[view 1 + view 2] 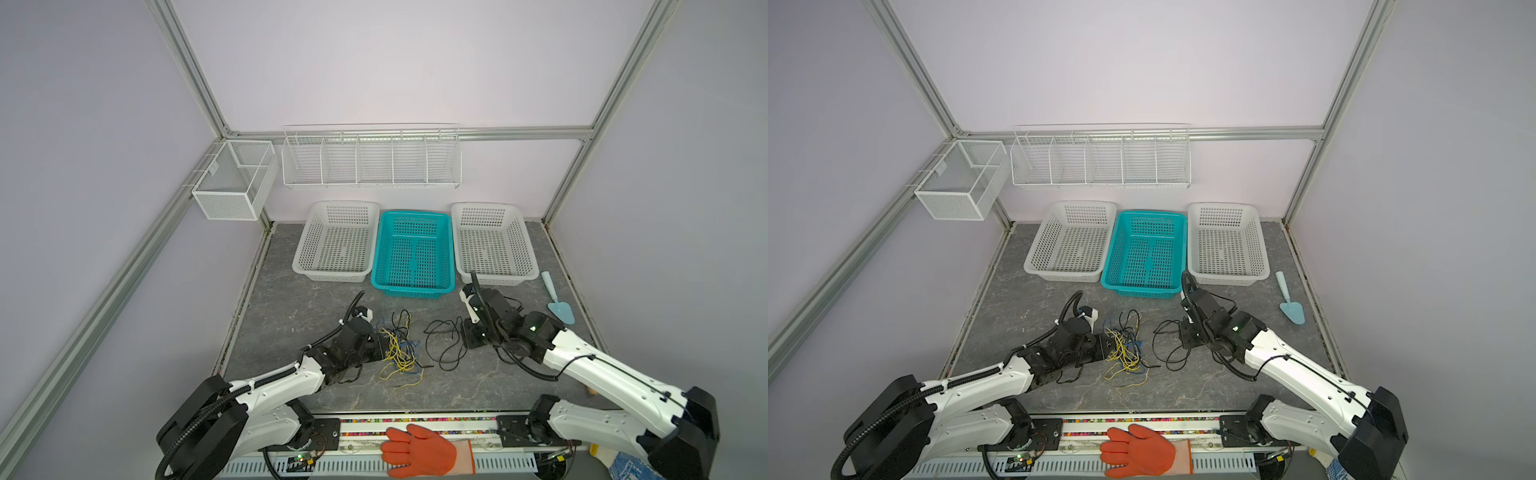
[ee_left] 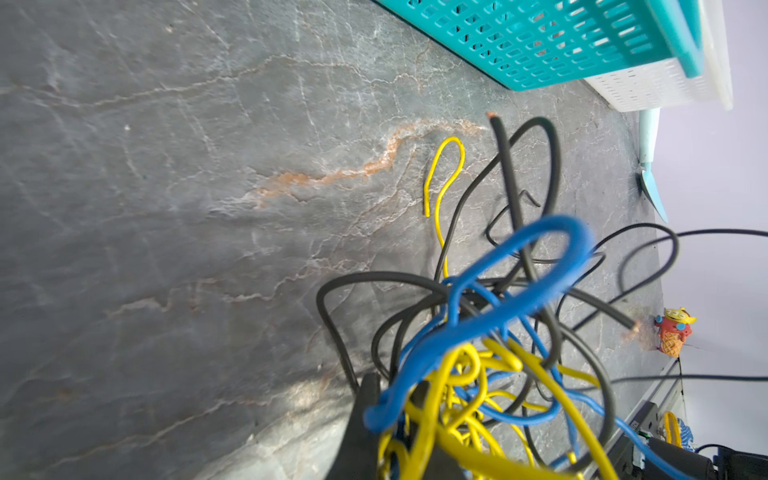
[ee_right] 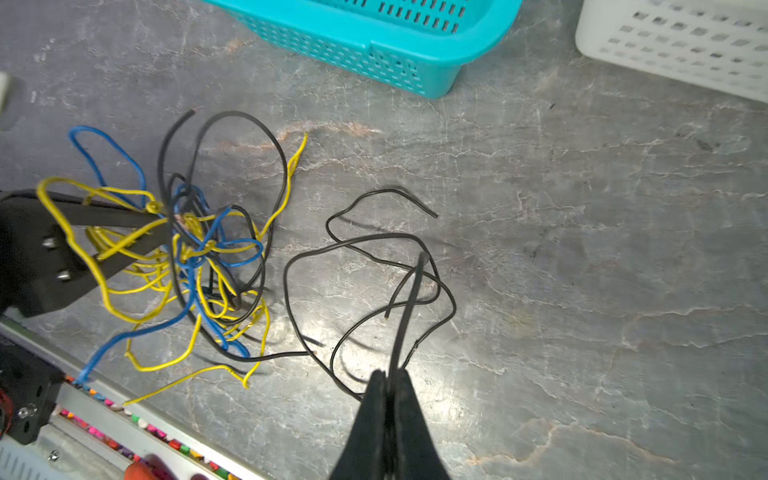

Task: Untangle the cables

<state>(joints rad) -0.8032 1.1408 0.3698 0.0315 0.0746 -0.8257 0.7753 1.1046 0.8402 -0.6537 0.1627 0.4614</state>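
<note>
Clamping a loose black cable [image 3: 409, 299], the right gripper [image 3: 390, 375] faces the left gripper [image 3: 170, 223], pinched tight on the tangle [image 3: 208, 249] off to its side.

The left gripper [image 1: 381, 345] reaches into a tangle of yellow, blue and black cables [image 1: 399, 351] lying just to its right. A separate looped black cable [image 1: 444, 345] spreads just left of the right gripper [image 1: 467, 340], reaching it.
</note>
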